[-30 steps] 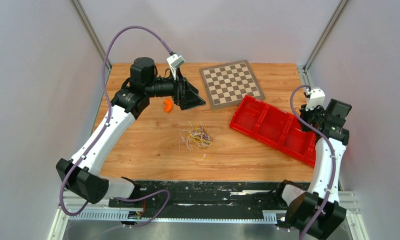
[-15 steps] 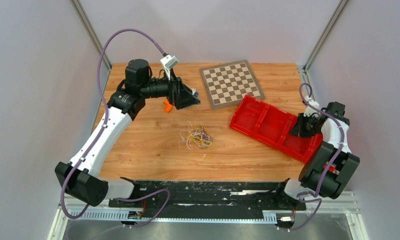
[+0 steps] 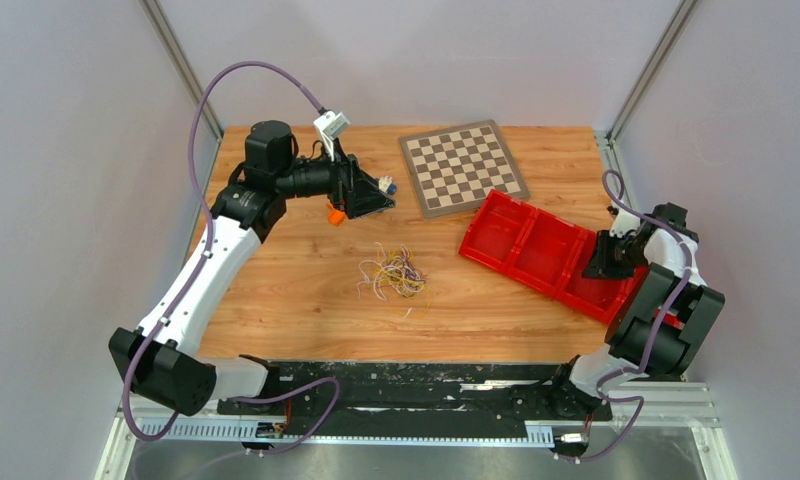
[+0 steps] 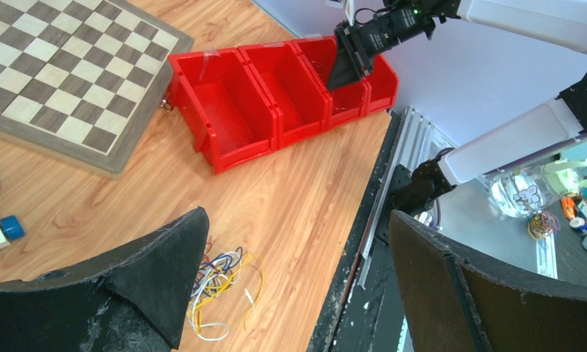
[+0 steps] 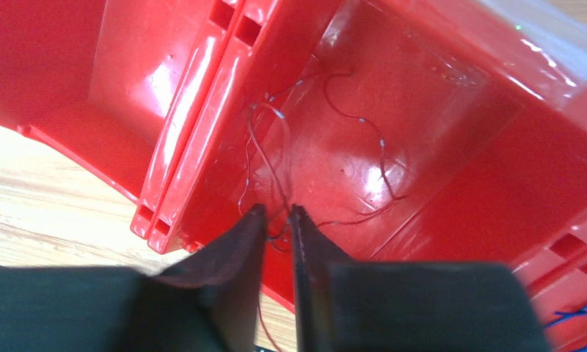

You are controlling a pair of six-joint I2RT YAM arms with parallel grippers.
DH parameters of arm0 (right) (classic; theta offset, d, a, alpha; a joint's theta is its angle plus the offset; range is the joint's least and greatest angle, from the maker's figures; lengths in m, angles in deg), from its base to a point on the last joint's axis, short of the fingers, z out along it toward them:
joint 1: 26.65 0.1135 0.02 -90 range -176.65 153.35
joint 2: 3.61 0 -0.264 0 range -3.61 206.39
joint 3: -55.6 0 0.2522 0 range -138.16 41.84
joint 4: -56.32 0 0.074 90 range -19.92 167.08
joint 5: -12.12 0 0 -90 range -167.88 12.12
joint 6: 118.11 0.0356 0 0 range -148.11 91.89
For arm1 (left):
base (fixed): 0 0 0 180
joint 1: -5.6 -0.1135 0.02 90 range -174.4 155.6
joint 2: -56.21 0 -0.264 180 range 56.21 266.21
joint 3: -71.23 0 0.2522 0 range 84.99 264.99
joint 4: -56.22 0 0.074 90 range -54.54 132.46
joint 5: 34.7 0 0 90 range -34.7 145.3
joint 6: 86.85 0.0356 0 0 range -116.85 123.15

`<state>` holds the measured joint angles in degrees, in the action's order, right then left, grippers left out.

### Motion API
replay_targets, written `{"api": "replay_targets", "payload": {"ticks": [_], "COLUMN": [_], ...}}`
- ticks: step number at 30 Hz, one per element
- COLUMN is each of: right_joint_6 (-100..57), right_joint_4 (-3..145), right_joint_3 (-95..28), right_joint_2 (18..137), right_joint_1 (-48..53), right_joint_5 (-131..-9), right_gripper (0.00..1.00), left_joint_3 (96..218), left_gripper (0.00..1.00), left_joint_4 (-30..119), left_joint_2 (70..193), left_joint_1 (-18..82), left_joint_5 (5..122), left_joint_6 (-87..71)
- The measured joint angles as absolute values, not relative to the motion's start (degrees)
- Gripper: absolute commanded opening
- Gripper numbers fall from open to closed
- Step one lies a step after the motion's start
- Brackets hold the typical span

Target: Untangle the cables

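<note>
Your left gripper (image 4: pixel 298 217) hangs wide open over the table with nothing between its fingers. The cables (image 3: pixel 391 272) lie in a loose tangle of white, yellow and red on the wood below it, toward the arm bases. In its wrist view they sit just beside the tip of one finger, which hides part of them. From your right gripper (image 5: pixel 276 214) the tangle is well apart, out past the far end of the red bins (image 3: pixel 516 262).

That right gripper reaches down into one compartment, and its jaws are parted by only a narrow slit. Thin red strands (image 5: pixel 378 150) curl over that compartment's floor and run up to the fingertips (whether one passes through the slit is too fine to tell). The neighbouring compartment looks bare from here. A few blue strands (image 5: pixel 573 323) show at the frame's corner, cut off.
</note>
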<state>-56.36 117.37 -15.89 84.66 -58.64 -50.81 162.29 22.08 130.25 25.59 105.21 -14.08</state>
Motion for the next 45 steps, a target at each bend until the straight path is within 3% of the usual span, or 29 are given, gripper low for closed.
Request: {"api": "replay_targets", "payload": {"ticks": [9, 17, 22, 26, 30, 38, 41, 43, 45], "right_joint_6": [-55.2, -58.7, -59.8, -56.1, -50.9, -44.9, -42.6, -40.9, -39.5], "right_joint_4": [119.6, 128.5, 134.6, 130.5, 122.6, 109.7, 105.4, 102.6, 100.3], "right_joint_3": [-19.9, -29.8, -37.6, -36.7, -30.9, -25.9, -25.8, -25.5, -25.2], "right_joint_2": [83.1, 80.0, 77.2, 73.9, 74.1, 89.4, 95.4, 98.1, 99.7], "right_joint_1": [-58.7, -58.6, -51.8, -32.5, -15.8, -2.1, 0.1, 1.0, 1.8], "right_joint_5": [-52.6, -50.2, -41.3, -36.5, -33.2, -31.7, -31.8, -32.2, -33.0], "right_gripper": [0.48, 0.88, 1.0, 1.0, 0.98, 0.89, 0.89, 0.89, 0.89], "left_joint_3": [162.3, 161.3, 154.7, 144.3, 135.6, 134.7, 134.1, 134.1, 134.1], "left_gripper": [1.0, 1.0, 1.0, 0.95, 0.71, 0.46, 0.44, 0.47, 0.57], "left_joint_4": [22.1, 20.7, 18.0, 18.3, 19.7, 26.2, 28.2, 28.9, 29.4], "left_joint_2": [129.8, 128.0, 126.0, 125.2, 126.5, 138.6, 142.2, 143.9, 145.1], "left_joint_1": [25.4, 24.9, 21.6, 20.1, 20.1, 20.1, 19.0, 17.7, 16.1], "left_joint_5": [105.2, 104.2, 104.7, 106.4, 108.2, 109.8, 109.2, 107.8, 105.5], "left_joint_6": [-14.1, -13.2, -11.6, -11.7, -12.5, -12.1, -13.1, -13.9, -15.0]}}
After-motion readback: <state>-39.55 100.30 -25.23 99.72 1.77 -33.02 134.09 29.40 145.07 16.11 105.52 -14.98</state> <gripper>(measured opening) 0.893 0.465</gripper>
